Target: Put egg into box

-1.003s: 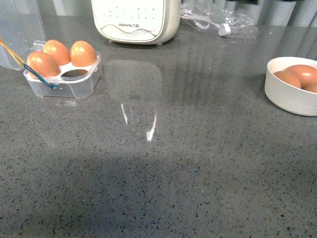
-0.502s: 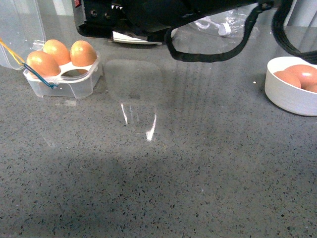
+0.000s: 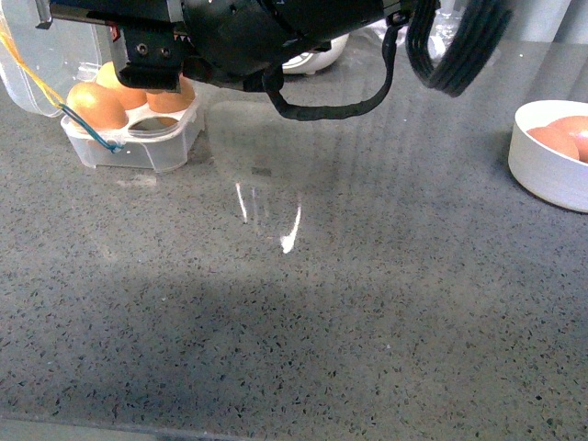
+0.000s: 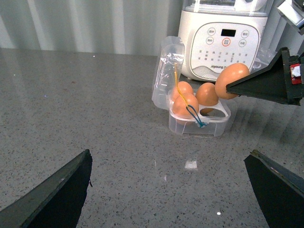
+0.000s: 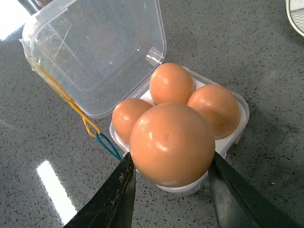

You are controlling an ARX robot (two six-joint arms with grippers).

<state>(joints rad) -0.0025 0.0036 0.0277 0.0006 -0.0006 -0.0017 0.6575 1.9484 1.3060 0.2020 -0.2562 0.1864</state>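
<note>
The box (image 3: 138, 147) is a clear four-cell case with its lid (image 5: 95, 52) open, standing at the far left of the counter. It holds three brown eggs (image 5: 172, 83). One cell (image 3: 147, 129) shows empty. My right gripper (image 5: 171, 161) is shut on the egg (image 5: 172, 145) and holds it just above the box, over the near cell. The left wrist view shows the egg (image 4: 231, 80) at the tip of the right gripper (image 4: 266, 85), beside the box (image 4: 199, 126). In the front view the right arm (image 3: 152, 46) hides the held egg. My left gripper (image 4: 168, 154) is open and empty, low over the counter short of the box.
A round white bowl (image 3: 551, 156) with more brown eggs stands at the right. A white kitchen appliance (image 4: 223, 38) stands right behind the box. Yellow and blue bands (image 5: 90, 128) hang off the box's lid side. Grey speckled counter (image 3: 294, 303) lies in front.
My right arm has come into the front view from the upper right and moved left until it stands over the box with the egg. The box and bowl have not moved on the counter.
</note>
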